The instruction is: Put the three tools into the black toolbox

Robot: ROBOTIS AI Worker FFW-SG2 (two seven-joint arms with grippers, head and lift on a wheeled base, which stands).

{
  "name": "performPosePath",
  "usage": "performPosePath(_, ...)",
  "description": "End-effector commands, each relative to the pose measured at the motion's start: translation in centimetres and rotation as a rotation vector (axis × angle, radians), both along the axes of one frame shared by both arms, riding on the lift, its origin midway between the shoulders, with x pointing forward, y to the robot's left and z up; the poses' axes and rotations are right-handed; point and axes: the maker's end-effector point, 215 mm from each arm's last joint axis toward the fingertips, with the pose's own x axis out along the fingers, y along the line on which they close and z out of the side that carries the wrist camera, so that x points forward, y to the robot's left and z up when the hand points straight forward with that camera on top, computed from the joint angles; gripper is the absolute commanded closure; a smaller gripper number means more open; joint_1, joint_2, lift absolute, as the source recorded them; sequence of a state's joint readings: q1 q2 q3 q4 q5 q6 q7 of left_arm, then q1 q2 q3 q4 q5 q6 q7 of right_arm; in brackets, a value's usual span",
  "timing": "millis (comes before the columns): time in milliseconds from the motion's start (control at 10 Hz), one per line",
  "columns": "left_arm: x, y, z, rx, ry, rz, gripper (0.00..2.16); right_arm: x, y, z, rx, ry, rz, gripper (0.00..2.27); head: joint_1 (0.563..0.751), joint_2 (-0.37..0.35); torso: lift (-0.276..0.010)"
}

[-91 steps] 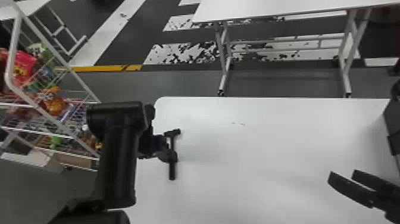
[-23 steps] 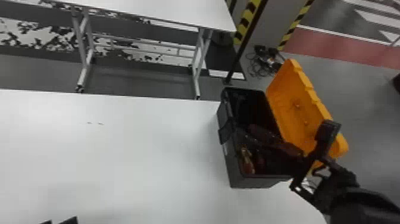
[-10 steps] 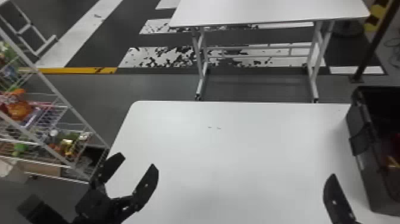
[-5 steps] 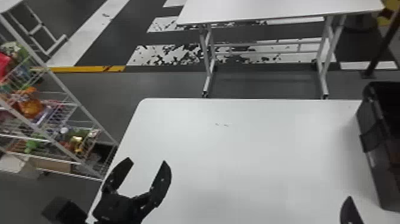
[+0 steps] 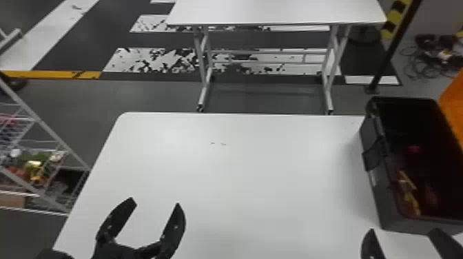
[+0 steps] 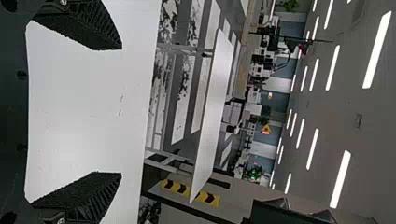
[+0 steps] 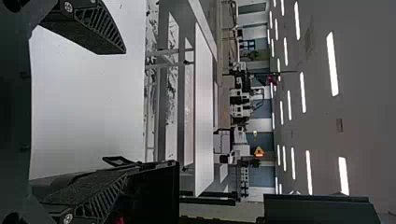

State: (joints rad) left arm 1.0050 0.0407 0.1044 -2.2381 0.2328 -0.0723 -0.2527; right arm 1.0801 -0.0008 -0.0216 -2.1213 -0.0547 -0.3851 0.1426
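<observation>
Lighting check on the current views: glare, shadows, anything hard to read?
Head view: soft sheen on the white table, shading beside the black toolbox, whose interior is too dark to sort out the contents. Left wrist view: bright ceiling lights. Right wrist view: bright ceiling lights too; one finger of the right tool nearly blends into the black toolbox.

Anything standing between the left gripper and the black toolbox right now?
Nothing visible does; white tabletop lies between the left gripper and the black toolbox, though the right gripper hangs by the toolbox's near end.
</observation>
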Motion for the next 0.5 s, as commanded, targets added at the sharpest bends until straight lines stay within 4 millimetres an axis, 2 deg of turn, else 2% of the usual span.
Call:
performPosePath(0,-0.7,-1.0,-0.8,0.013,-0.004,-0.024,0.04,-0.1,-0.2,-1.0,0.012,0.029,-0.004,0.08,0.695,0.044,-0.051)
performPosePath(400,-0.9,-2.5,-1.4,0.048,0.007,-0.035,0.04,-0.6,-0.4,-1.9,0.021,0.038,0.001,0.08,0.695,-0.012,-0.051)
